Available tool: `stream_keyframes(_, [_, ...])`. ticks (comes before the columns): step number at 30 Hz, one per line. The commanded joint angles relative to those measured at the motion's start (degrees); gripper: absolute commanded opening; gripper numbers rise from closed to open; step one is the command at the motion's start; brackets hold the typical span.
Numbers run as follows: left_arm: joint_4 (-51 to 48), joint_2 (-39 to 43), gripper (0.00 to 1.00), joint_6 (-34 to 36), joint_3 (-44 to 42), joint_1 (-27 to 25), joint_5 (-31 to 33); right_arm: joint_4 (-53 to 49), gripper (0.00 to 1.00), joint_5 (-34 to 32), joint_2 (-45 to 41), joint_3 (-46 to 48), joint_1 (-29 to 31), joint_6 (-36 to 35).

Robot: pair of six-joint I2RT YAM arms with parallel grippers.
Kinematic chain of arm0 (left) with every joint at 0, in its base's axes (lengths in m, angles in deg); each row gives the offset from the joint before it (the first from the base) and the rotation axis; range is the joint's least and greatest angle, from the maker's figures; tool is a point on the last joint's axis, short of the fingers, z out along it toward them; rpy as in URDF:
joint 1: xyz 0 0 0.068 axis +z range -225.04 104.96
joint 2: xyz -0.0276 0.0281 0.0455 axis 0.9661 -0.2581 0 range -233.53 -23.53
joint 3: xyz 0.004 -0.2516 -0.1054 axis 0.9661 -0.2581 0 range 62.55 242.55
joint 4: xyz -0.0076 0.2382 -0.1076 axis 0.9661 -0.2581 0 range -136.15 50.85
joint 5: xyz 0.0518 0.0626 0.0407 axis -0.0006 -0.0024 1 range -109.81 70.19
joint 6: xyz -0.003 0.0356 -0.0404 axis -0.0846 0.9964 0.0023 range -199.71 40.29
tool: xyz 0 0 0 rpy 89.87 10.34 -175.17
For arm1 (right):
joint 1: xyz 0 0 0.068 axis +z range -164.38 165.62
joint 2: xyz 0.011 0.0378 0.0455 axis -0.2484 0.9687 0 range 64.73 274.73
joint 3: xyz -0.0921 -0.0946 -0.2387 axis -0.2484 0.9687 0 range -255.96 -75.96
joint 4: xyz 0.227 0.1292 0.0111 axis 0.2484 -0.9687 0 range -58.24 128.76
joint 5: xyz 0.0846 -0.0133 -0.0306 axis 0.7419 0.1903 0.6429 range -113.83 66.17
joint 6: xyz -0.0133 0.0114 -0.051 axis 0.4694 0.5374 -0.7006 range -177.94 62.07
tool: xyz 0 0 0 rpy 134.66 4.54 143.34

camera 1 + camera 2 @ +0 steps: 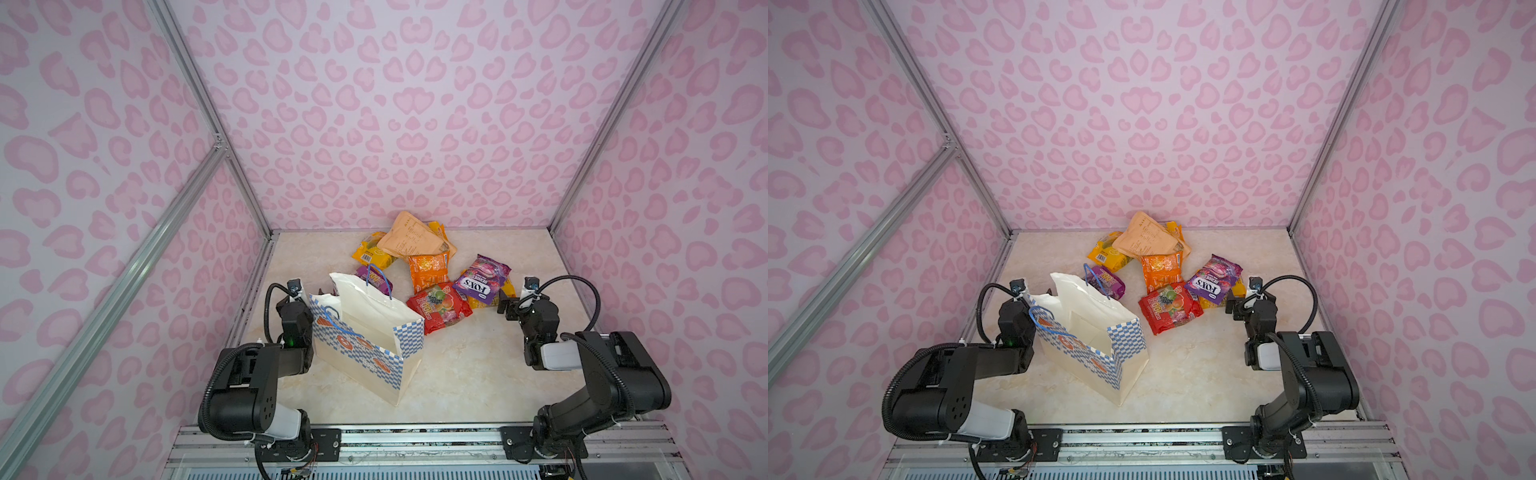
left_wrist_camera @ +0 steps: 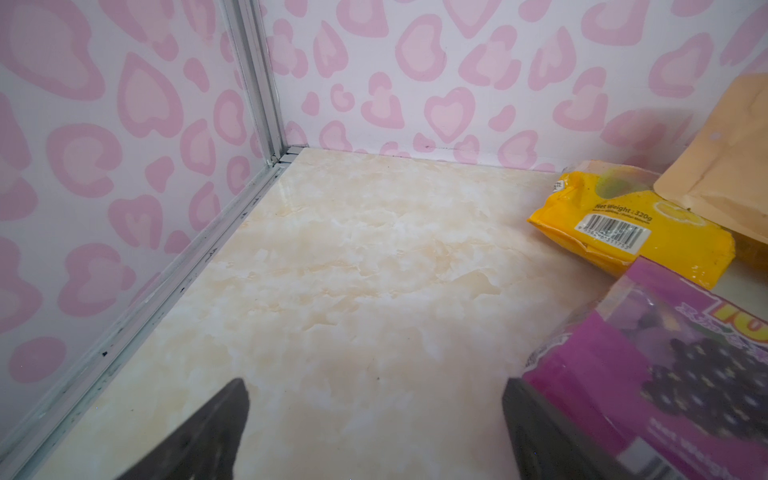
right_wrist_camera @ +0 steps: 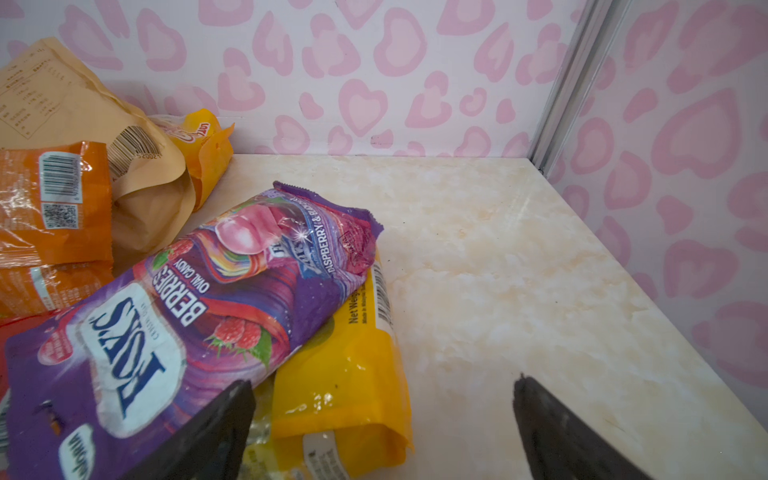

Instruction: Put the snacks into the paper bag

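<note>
The paper bag point(image 1: 365, 357) stands upright on the table point(image 1: 478, 374), mouth gaping to receive the snacks point(image 1: 428, 272) heaped just behind it, while the left end effector point(image 2: 374, 386) beside the bag and the right end effector point(image 3: 382, 382) by the FOX'S packet point(image 3: 166, 316) hover spread apart, empty, apparently ready to pick.

In both top views the paper bag point(image 1: 374, 365) partly hides the left gripper point(image 2: 374, 399), whose dark tips show only blurred and cut off by the bottom edge of the left wrist view, and the bag's far wall and cord handle cover much of the small purple packet point(image 1: 1106, 282). The yellow packet point(image 3: 345, 374) toward the right side of the table point(image 1: 478, 374) lies mostly under the FOX'S packet point(image 3: 187, 311), and a second yellow packet point(image 1: 438, 228) at the back edge is largely behind the tan pouch point(image 1: 411, 239). The pouch's print and the bag's orange lettering are too small to read there.
</note>
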Motion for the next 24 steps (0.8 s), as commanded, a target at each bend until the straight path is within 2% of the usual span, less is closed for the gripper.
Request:
stream_keyframes(1, [1.13, 0.37, 0.98, -0.05, 0.18, 0.33, -1.11, 0.72, 1.00, 1.39, 0.05, -0.03, -0.42, 0.91])
stream_keyframes(6, [1.89, 0.79, 0.98, -0.37, -0.26, 0.50, -0.01, 0.46, 1.00, 0.12, 0.14, -0.11, -0.40, 1.43])
stream_keyframes(7, [0.21, 2.24, 0.98, -2.13, 0.01, -0.10, 6.62, 0.44, 1.00, 0.05, 0.12, -0.20, -0.43, 1.46])
stream_keyframes(8, [-0.47, 4.45, 0.98, -3.21, -0.71, -0.02, 8.19, 0.49, 1.00, 0.00, 0.04, -0.03, -0.40, 1.46])
stream_keyframes(9, [-1.03, 6.25, 0.98, -3.57, -1.49, -0.97, 12.67, 1.10, 1.00, -1.00, -0.36, 0.29, -0.44, 2.08])
stream_keyframes(11, [-3.93, 13.47, 0.98, -3.23, -2.92, -3.59, 19.37, -1.89, 1.00, -6.90, -6.33, 1.49, -0.30, 3.76])
stream_keyframes(12, [-8.41, 17.15, 0.98, -4.18, -2.38, -4.61, 21.66, -4.50, 1.00, -8.43, -9.57, 1.64, -0.14, 4.00])
stream_keyframes(13, [-17.53, 21.91, 0.98, -8.74, -0.32, -5.22, 24.03, -7.77, 1.00, -9.73, -13.05, 1.16, 0.55, 3.51])
stream_keyframes(15, [-42.64, 29.45, 0.98, -24.33, 7.23, -5.28, 26.70, -14.58, 1.00, -14.78, -18.58, -0.86, 2.11, 5.97])
stream_keyframes(16, [-53.97, 31.89, 0.98, -29.66, 10.99, -5.27, 26.67, -17.87, 1.00, -17.54, -20.73, -2.02, 2.18, 11.05])
stream_keyframes(17, [-61.08, 33.73, 0.98, -35.88, 13.97, -5.22, 27.54, -21.20, 1.00, -20.23, -22.58, -3.14, 2.14, 15.91])
stream_keyframes(18, [-73.06, 35.62, 0.97, -45.40, 17.84, -4.94, 27.80, -25.76, 1.00, -22.92, -24.35, -4.54, 1.85, 21.26])
stream_keyframes(19, [-83.21, 37.69, 0.97, -51.75, 21.54, -4.34, 25.15, -30.33, 1.00, -24.32, -25.74, -5.86, 1.23, 27.40])
stream_keyframes(21, [-89.91, 41.95, 0.97, -51.48, 25.44, -3.61, 15.99, -35.63, 1.00, -23.26, -27.22, -7.01, -1.11, 38.19])
stream_keyframes(24, [-93.06, 50.08, 0.97, -49.38, 29.15, -3.46, 3.11, -34.84, 1.00, -11.65, -28.38, -5.03, -7.47, 51.51])
